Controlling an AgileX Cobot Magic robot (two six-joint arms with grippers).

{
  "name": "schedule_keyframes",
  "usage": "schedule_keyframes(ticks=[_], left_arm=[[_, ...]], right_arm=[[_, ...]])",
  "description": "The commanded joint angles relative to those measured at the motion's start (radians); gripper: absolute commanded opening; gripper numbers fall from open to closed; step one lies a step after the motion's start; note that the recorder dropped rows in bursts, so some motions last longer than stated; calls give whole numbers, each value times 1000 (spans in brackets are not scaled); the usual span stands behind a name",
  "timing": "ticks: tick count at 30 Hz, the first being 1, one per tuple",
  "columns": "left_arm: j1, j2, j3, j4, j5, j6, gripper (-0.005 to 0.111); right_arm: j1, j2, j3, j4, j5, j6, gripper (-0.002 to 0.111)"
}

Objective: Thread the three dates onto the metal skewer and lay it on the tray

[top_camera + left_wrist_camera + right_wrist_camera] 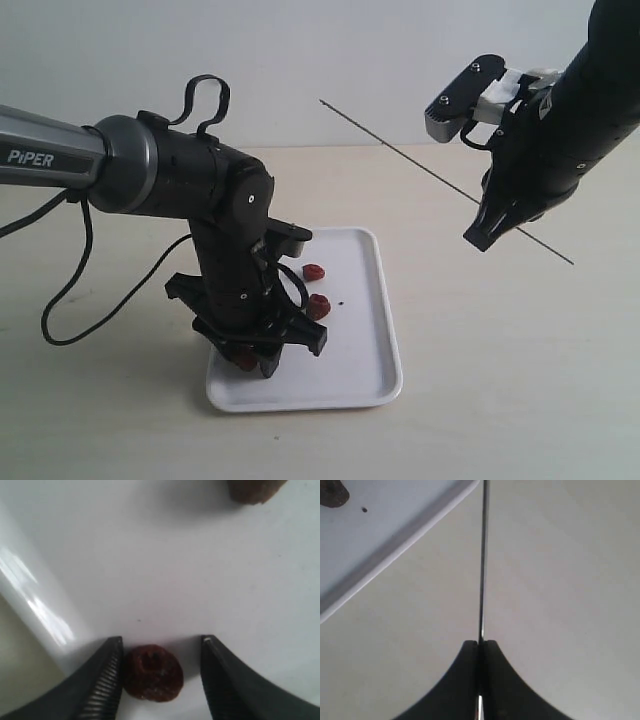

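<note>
We judge the task to be at its beginning. The skewer (400,152) is bare: nothing is threaded on it. The first date (314,271) and the second date (319,306) lie loose on the tray (365,340), near its middle, close together but apart. The third date (152,672) also lies on the tray, near its rim.

The left gripper (161,642) stands low over this third date. Its jaws are open, one on each side of the fruit. One finger is just beside it, maybe touching. The other has a clear gap, so nothing is gripped yet. We think the step in hand is the pick of this date. After it come the threading of all three dates and the laying of the skewer on the tray.

The right gripper (480,647) has its jaws fully closed on the skewer and holds it in the air above the table (500,390), to the right of the tray and well apart from the dates.

In the exterior view the long axis of the skewer runs on a diagonal. The long free part rises toward the upper left, and a short end sticks out low on the right of the gripper. In the right wrist view the rod goes straight out from the closed jaws and passes just beside a tray corner. We cannot tell which end is the sharp one.
</note>
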Motion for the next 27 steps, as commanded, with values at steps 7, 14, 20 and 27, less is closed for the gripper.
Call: schedule_keyframes(ticks=[7, 14, 20, 27], left_arm=[[-5, 7, 4, -1, 9, -2, 16], [15, -50, 4, 6, -14, 7, 16], [102, -150, 4, -49, -83, 28, 16], [273, -204, 4, -467, -171, 310, 16]], right_arm=[[-7, -2, 2, -2, -18, -3, 0], [-7, -2, 2, -2, -24, -3, 0], [-7, -2, 2, -2, -43, 7, 0], [-7, 0, 2, 87, -50, 12, 0]])
